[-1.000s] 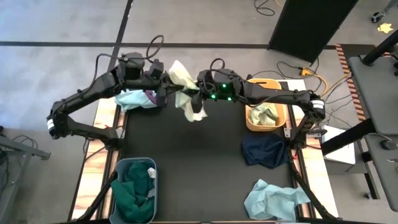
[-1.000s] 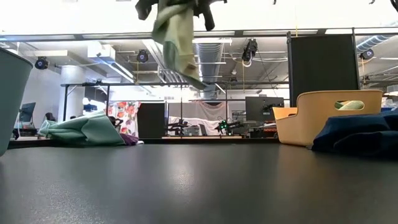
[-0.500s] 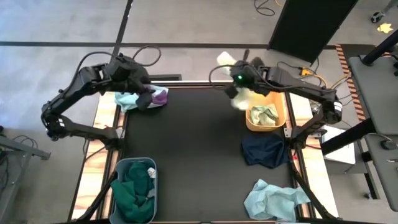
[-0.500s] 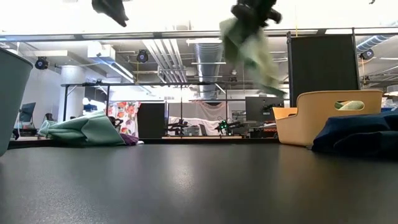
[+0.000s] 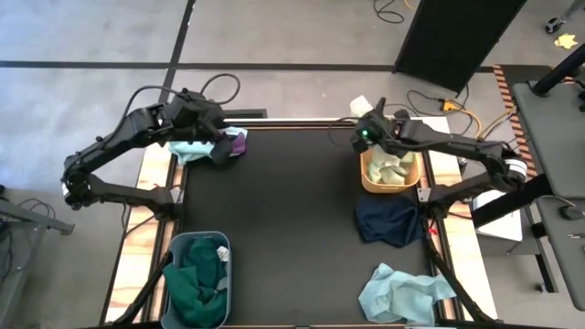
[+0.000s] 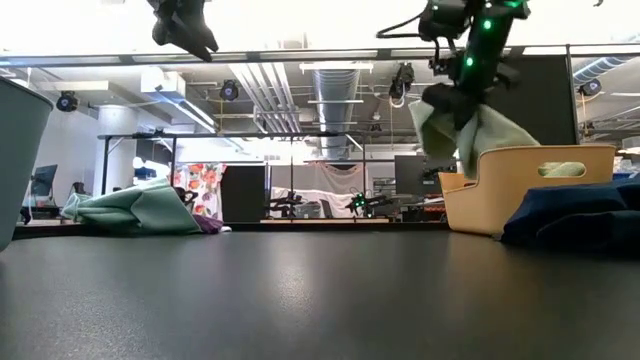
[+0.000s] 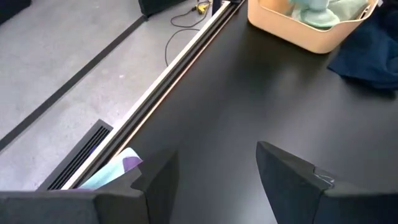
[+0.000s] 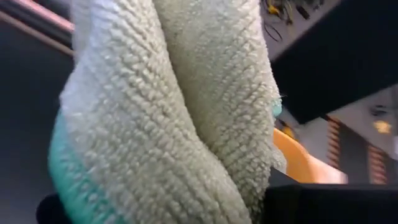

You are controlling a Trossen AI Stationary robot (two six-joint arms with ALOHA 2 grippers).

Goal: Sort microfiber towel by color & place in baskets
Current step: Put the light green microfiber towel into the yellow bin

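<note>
Since a second ago the pale yellow-green microfiber towel (image 5: 363, 105) has been carried from the table's far middle, where both arms met on it, across to the tan plastic basket (image 5: 366, 175). In the high view the right gripper (image 5: 369, 133) is poised over that basket's far rim, so the drop appears close; the left gripper (image 5: 219, 146) has withdrawn to the light-blue and purple towel pile (image 5: 187, 146). In the low view the towel is seen hanging from the right gripper, just above the basket. In the left wrist view the left fingers (image 7: 292, 174) are spread, holding nothing. In the right wrist view the towel fills the frame, clamped by that gripper.
</note>
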